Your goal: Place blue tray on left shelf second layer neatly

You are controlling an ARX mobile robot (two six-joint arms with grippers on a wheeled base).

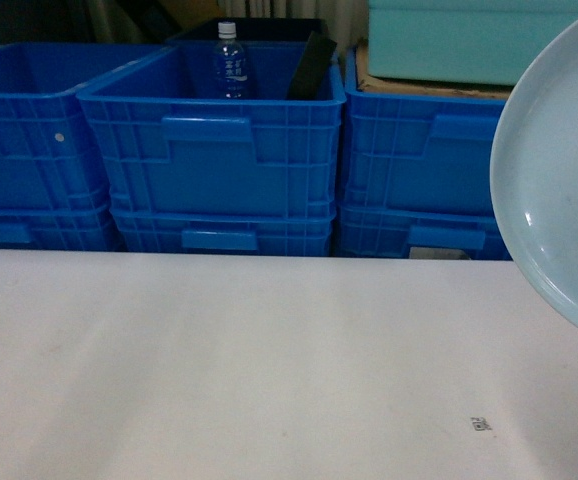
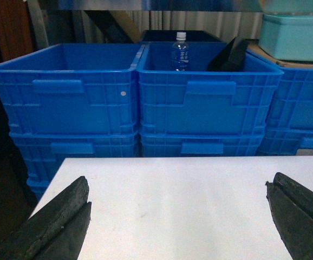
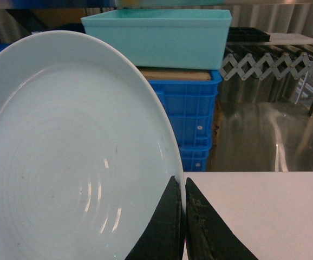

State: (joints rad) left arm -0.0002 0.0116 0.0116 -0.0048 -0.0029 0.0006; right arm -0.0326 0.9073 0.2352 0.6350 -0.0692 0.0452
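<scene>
The blue tray [image 3: 75, 157] is a pale sky-blue glossy oval dish, held up on edge above the white table. My right gripper [image 3: 184, 183] is shut on the tray's right rim, one finger on each face. In the head view the blue tray [image 1: 559, 190] fills the right edge and the gripper itself is out of frame. My left gripper [image 2: 177, 187] stands open over the white table [image 2: 178, 200] with nothing between its fingers. The left shelf second layer is not in view.
Deep dark-blue crates [image 1: 219, 140] are stacked in a row behind the table; the middle one holds a water bottle [image 1: 230, 62] and a black object [image 1: 312, 66]. A teal bin [image 3: 156, 35] sits on the right crates. A metal scissor conveyor [image 3: 270, 62] stands far right.
</scene>
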